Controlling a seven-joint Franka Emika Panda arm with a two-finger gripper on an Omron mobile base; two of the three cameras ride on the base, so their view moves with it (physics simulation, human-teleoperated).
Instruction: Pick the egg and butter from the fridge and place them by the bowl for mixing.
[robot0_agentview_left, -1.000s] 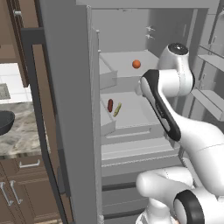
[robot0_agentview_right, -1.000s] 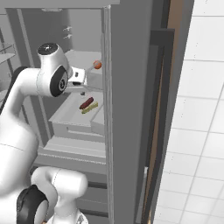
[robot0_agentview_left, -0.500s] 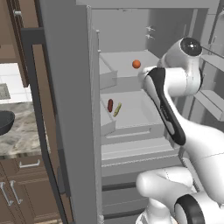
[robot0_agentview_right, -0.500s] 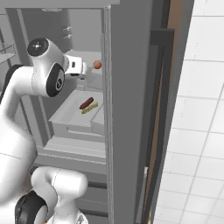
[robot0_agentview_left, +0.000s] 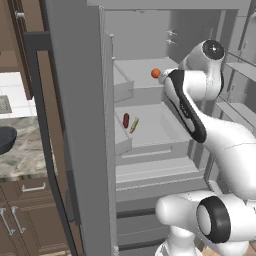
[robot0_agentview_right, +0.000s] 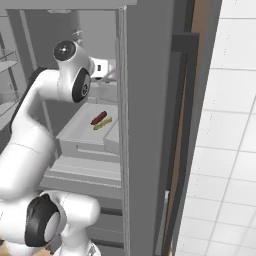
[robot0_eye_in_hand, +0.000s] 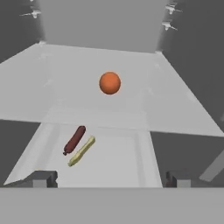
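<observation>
The fridge (robot0_agentview_left: 80, 110) stands open in front of me. On its upper shelf rests the egg (robot0_agentview_left: 155, 73), an orange-brown ball, seen straight ahead in the hand view as the egg (robot0_eye_in_hand: 110, 82). One shelf lower, the yellow butter (robot0_agentview_left: 134, 125) stick lies in a tray beside a dark red oblong item (robot0_agentview_left: 126, 120); the hand view has the butter (robot0_eye_in_hand: 82, 151) low and left. My gripper (robot0_eye_in_hand: 109, 179) is open, short of the egg, with nothing between its fingertips (robot0_eye_in_hand: 41, 178). The dark bowl (robot0_agentview_left: 5, 139) sits on the counter at the far left.
A stone counter (robot0_agentview_left: 25, 160) over brown wooden cabinets (robot0_agentview_left: 20, 220) lies left of the fridge. Door shelves (robot0_agentview_left: 240, 70) hang at the right. The grey fridge wall (robot0_agentview_right: 145, 125) and a white tiled wall (robot0_agentview_right: 225, 125) close off the right side.
The arm has swung up and toward the fridge's upper shelf, bringing the hand nearer the egg. The jaws stay open. Egg, butter and red item have not moved.
</observation>
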